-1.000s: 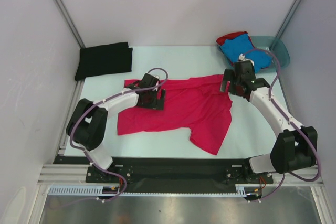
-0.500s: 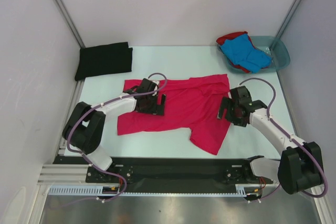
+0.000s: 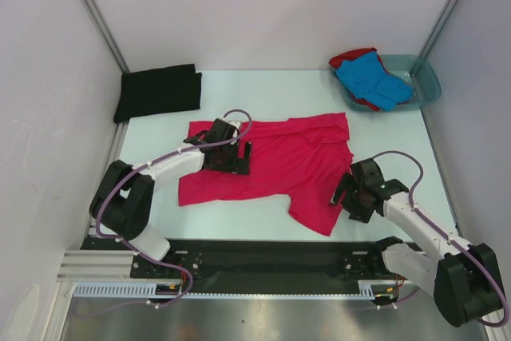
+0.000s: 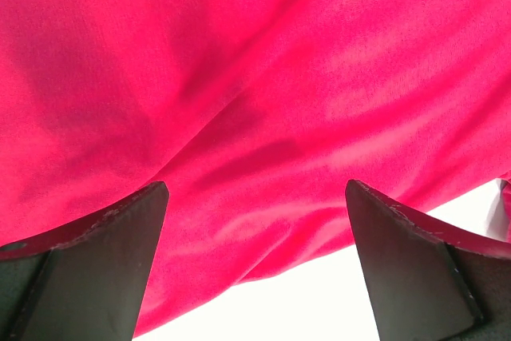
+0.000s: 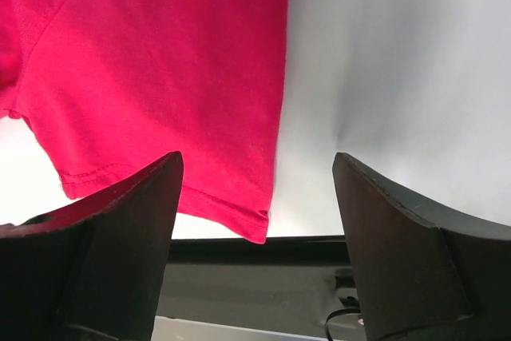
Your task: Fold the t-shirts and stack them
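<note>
Magenta-pink t-shirt lies spread open and rumpled in the middle of the pale table, with one flap trailing toward the near edge on its right side. Left gripper sits over the shirt's left part, low on the cloth. In the left wrist view the left gripper has its two dark fingers set wide apart, and creased pink cloth and a patch of bare table show below and between them; they are not pinching it. Right gripper is at the shirt's right edge, beside the trailing flap. In the right wrist view its jaws also stand apart, gripper empty. The shirt's straight side edge and stitched hem corner fall in the gap between the fingers, with bare table on the other half. Cannot tell whether the fingertips touch the cloth there. Black t-shirt lies folded flat, well apart from the pink shirt, beyond its far left corner. Teal basin stands beyond the pink shirt's far right corner. Blue t-shirt is bunched over the basin's left rim, and red t-shirt shows under and behind it.
</note>
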Robot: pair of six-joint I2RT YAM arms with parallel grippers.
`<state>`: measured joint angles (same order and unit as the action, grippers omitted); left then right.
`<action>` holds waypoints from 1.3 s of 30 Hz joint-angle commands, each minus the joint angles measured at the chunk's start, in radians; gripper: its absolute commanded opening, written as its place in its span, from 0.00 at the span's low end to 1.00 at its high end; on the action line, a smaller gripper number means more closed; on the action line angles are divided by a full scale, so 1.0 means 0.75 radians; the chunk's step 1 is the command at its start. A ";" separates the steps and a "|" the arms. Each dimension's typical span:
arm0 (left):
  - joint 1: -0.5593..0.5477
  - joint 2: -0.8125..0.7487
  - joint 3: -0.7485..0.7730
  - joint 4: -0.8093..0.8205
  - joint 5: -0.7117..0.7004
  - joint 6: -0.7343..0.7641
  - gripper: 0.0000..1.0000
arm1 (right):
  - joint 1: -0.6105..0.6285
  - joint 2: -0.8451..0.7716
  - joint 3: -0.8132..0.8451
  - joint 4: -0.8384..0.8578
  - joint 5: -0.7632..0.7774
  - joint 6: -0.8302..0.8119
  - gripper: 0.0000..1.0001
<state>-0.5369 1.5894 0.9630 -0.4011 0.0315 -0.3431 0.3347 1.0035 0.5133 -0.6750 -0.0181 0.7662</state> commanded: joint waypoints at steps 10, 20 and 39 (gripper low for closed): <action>-0.012 -0.039 0.002 0.021 0.003 -0.007 1.00 | 0.040 0.010 -0.165 0.184 -0.074 0.175 0.70; -0.012 -0.039 0.013 0.005 -0.013 -0.003 1.00 | 0.106 0.100 -0.171 0.258 -0.066 0.193 0.29; -0.012 -0.023 0.043 -0.038 -0.017 0.024 1.00 | 0.257 -0.313 0.050 -0.372 0.157 0.381 0.00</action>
<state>-0.5373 1.5894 0.9634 -0.4179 0.0296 -0.3389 0.5190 0.7914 0.4973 -0.8001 0.0418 1.0039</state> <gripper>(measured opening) 0.996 0.011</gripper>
